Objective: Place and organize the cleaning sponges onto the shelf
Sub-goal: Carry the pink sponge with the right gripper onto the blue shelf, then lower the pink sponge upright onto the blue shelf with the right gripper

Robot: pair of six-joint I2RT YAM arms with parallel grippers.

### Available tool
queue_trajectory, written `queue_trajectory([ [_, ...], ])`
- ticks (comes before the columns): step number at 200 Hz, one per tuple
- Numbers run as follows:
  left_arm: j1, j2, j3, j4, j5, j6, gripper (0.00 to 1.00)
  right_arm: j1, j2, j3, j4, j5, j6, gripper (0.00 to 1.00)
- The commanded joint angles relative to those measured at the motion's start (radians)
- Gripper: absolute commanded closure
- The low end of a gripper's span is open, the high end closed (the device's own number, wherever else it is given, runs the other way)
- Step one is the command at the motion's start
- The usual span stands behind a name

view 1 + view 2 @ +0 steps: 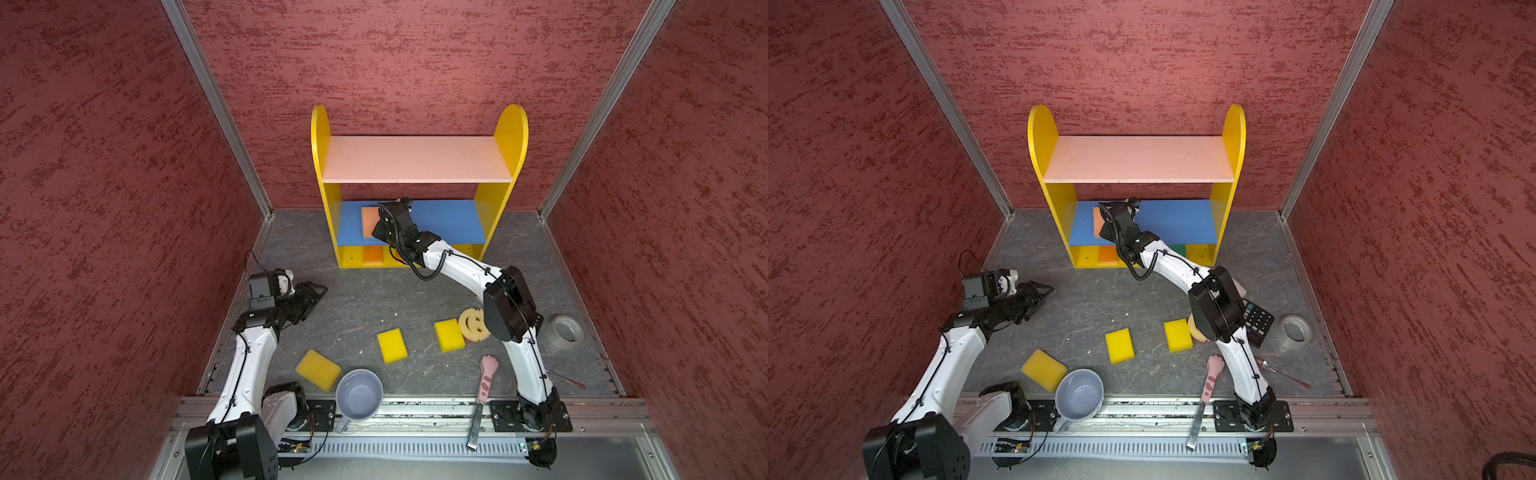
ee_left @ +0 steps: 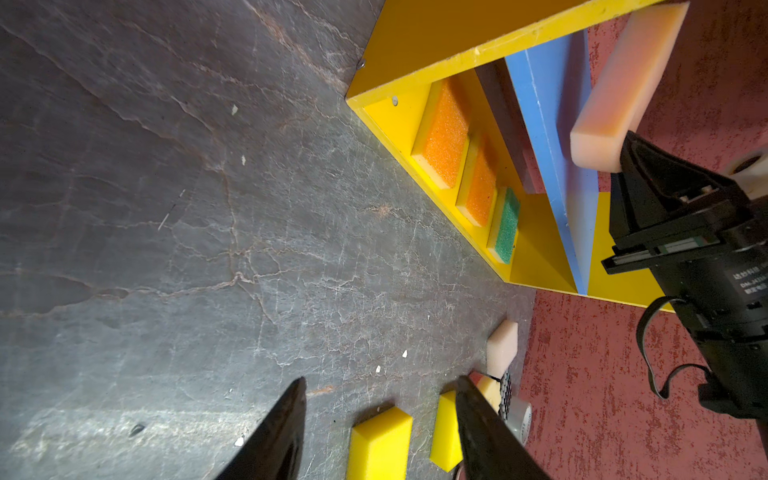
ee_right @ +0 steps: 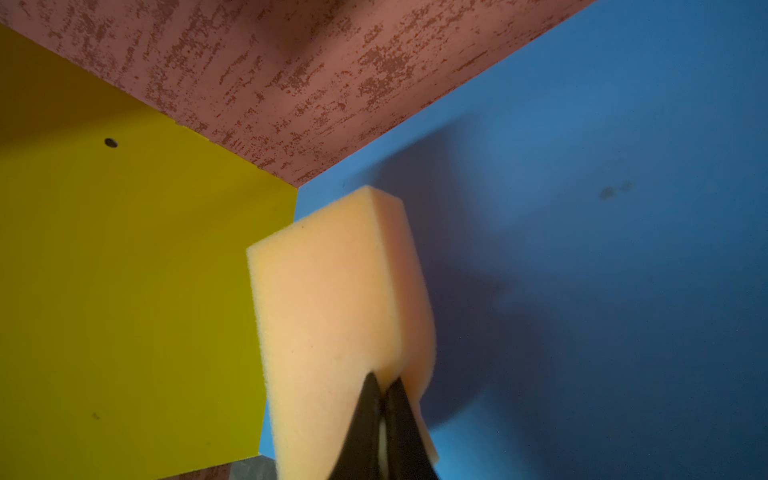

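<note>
On the blue board (image 3: 582, 208) of the shelf (image 1: 511, 137), toward its left end: peach sponge (image 3: 332, 311), clenched at its near edge in right gripper (image 3: 382, 386). Left gripper (image 2: 380, 382) spread, empty, above floor (image 1: 365, 291). On floor: three yellow sponges (image 1: 392, 345), smiley sponge (image 1: 473, 322). On bottom board (image 2: 536, 257): two orange sponges (image 2: 444, 133), green sponge (image 2: 508, 226).

The shelf (image 1: 510, 133) stands at 12 o'clock; three sponges (image 2: 444, 133) lie in its lowest tier. The mug (image 1: 359, 397) is at 6 o'clock, the tape roll (image 1: 555, 338) at 4.
</note>
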Motion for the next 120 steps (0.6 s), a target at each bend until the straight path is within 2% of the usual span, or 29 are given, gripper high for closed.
queue_trajectory([
  [1, 0.014, -0.006, -0.005, 0.009, 0.007, 0.014, 0.41, 0.005, 0.018, 0.022, 0.018, 0.006, 0.047, 0.81],
  [15, 0.02, -0.006, -0.004, 0.007, 0.01, 0.016, 0.41, 0.004, 0.019, 0.022, 0.018, 0.008, 0.049, 0.73],
  [59, 0.027, 0.0, -0.003, 0.014, 0.017, 0.016, 0.41, 0.004, 0.015, 0.02, 0.007, 0.029, 0.048, 0.65],
  [87, 0.029, 0.0, -0.003, 0.013, 0.017, 0.016, 0.4, 0.005, 0.004, 0.014, 0.014, 0.031, 0.042, 0.52],
  [120, 0.023, -0.014, 0.005, 0.011, 0.024, 0.027, 0.42, 0.006, -0.011, 0.011, 0.016, 0.03, 0.018, 0.44],
])
